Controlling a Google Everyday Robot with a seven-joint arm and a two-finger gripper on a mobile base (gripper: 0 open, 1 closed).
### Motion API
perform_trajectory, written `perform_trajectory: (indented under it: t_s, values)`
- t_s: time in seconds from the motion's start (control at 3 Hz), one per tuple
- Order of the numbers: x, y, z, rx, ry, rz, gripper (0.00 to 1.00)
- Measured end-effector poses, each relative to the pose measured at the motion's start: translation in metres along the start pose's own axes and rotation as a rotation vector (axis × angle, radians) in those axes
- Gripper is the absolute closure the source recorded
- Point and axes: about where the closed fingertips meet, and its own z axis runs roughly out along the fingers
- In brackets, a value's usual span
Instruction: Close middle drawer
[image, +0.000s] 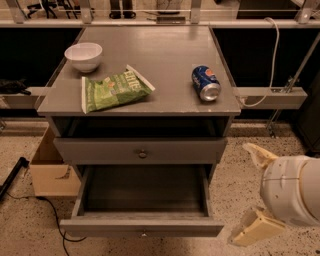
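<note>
The middle drawer (142, 227) is pulled well out of the grey cabinet, its empty inside showing and its front low in the view. The drawer above it (142, 150), nearest the tabletop, is shut, with a small round knob. No lower drawer shows. My gripper (241, 195) is to the right of the open drawer, beside its front right corner and apart from it. Its cream fingers (256, 154) are spread wide and hold nothing.
On the cabinet top (165, 55) are a white bowl (83, 55), a green chip bag (114, 89) and a blue soda can (205, 83) on its side. A cardboard box (50, 170) and a black cable (50, 210) lie on the floor to the left. A rail with a white cable (270, 65) stands at the right.
</note>
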Motion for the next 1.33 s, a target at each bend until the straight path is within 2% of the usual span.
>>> perform_trajectory:
  t_s: [0.67, 1.0, 1.33]
  values:
    - [0.006, -0.011, 0.035, -0.012, -0.028, 0.038, 0.0]
    - [0.019, -0.007, 0.046, -0.024, -0.036, 0.091, 0.0]
    - [0.03, 0.009, 0.059, -0.055, -0.017, 0.124, 0.0]
